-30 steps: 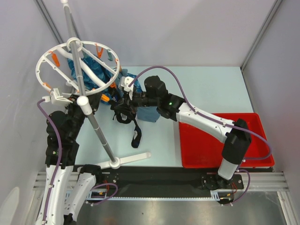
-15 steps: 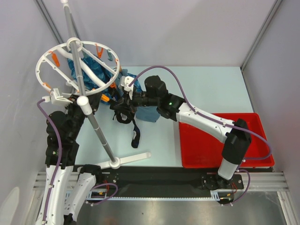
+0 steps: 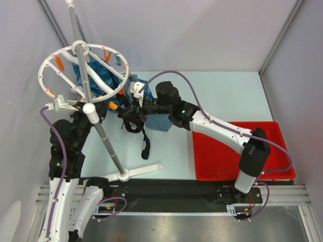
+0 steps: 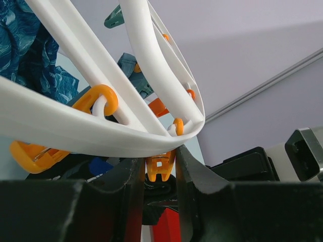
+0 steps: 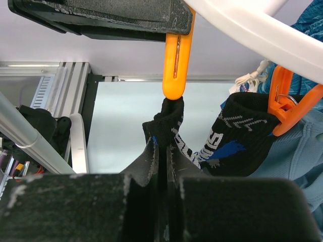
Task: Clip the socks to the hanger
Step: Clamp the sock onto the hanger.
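orange clip [image 5: 176, 60] on the white hanger [image 4: 151, 75] is pinched at its upper end by the left gripper [image 4: 159, 166], fingers squeezed in on it from both sides. the clip hangs straight down off the hanger's rim.

right gripper [image 5: 162, 151] is clamped tight on a black sock [image 5: 169, 118] with white marks and holds it up from below. the sock's top edge touches the clip's lower tip. can't tell whether the fabric sits inside the clip's mouth or just against it. in the top view the rest of the sock trails down from the gripper toward the table [image 3: 227, 96]; can't tell if its end touches.

second sock [image 5: 242, 121] hangs just right of the first in the right wrist view, its edge bitten by a second clip [image 5: 290, 108], also orange, on the same rim. the two socks are close together, almost touching.

grey-blue cloth [image 5: 295, 156] hangs behind the second sock. blue patterned cloth [image 3: 93, 75] hangs under the far side of the ring. the ring sits tilted on a grey pole [image 3: 101, 131] whose white foot rests near the arm bases. red tray [image 3: 222, 161] lies on the table by the right arm's base, well apart from the hanger.

both grippers meet under the ring's right edge, left one above, right one below.
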Robot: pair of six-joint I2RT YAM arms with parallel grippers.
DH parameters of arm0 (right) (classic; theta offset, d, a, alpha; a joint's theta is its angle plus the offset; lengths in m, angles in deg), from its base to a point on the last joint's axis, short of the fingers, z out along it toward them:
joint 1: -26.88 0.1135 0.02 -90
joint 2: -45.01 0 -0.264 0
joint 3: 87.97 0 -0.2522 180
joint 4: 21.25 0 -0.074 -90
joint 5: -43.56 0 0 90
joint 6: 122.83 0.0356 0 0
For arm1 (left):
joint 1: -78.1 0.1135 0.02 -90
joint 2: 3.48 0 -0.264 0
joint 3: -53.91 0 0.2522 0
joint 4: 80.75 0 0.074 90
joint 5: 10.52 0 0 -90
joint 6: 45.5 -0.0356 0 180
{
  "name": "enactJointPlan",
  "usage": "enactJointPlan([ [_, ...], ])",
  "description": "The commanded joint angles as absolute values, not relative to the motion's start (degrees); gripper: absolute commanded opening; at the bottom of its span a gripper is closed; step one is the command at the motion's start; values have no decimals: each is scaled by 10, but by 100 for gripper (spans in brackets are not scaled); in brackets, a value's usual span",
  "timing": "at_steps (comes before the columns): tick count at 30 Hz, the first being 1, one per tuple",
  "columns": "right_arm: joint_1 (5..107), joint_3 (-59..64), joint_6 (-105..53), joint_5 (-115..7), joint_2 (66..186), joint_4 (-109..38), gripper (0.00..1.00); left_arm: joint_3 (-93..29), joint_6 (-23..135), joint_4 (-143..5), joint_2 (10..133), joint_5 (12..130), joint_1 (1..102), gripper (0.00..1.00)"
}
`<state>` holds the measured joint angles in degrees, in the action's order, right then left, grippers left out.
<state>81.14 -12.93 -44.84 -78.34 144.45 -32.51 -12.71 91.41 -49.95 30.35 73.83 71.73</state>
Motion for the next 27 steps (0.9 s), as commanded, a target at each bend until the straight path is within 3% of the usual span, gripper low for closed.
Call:
enactJointPlan([
  [1, 814, -150, -448, -786, 1420, -292, 0, -128, 903, -480, 304, 734, 713, 0],
  [27, 826, -179, -453, -810, 1449, -289, 0, -138, 909, -486, 310, 725, 713, 0],
])
